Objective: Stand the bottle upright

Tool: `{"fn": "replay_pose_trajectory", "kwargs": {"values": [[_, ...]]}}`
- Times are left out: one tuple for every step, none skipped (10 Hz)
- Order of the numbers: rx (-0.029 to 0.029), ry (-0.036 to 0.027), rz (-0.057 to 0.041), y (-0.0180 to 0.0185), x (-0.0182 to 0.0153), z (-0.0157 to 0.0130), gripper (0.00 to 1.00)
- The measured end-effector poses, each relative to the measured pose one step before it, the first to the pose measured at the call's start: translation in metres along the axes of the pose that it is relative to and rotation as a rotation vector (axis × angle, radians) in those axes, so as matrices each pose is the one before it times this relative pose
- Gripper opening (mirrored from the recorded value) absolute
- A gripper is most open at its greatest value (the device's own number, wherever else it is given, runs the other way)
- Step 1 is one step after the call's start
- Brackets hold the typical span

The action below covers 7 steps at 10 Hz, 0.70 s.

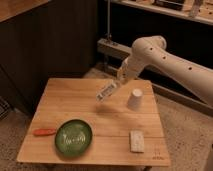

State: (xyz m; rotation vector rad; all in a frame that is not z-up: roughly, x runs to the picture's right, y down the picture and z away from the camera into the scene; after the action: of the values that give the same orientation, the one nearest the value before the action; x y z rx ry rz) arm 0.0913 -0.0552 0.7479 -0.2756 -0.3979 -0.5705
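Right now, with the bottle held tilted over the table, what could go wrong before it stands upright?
1. The gripper holds the bottle by one end, tilted above the wooden table. If released before it is vertical, it would probably tip over.
2. The white cup stands close beside the gripper, so turning or lowering the arm might knock it.
3. Held only near its end, the bottle might pivot or slip.

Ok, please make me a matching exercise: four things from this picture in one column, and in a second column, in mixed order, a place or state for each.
1. bottle
2. cup
3. bowl
4. block

A. lies flat near the front right corner of the table
B. tilted, held by the gripper above the table
C. green, front left
D. white, stands to the right of the bottle

Pairs: 1-B, 2-D, 3-C, 4-A
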Motion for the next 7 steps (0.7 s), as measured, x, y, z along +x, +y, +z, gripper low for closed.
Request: {"fn": "replay_pose_trajectory", "kwargs": {"values": [[-0.00681, -0.00522, -0.0213, 0.0029, -0.00327, 0.00103, 0.01], [-0.00741, -0.00255, -0.01445, 0.00385, -0.00326, 0.00185, 0.01], [-0.00559, 0.00668, -0.01062, 0.0026, -0.00201, 0.00196, 0.01], [-0.00864, 0.01545, -0.00778, 0.00281, -0.00369, 0.00262, 0.01], [-0.01379, 0.01574, -0.01022, 0.00369, -0.00295, 0.00346, 0.01], [-0.01037, 0.00909, -0.00709, 0.00298, -0.00237, 0.00257, 0.01], [-0.01603, 0.02081, -0.01433, 0.00408, -0.00214, 0.00309, 0.01]]}}
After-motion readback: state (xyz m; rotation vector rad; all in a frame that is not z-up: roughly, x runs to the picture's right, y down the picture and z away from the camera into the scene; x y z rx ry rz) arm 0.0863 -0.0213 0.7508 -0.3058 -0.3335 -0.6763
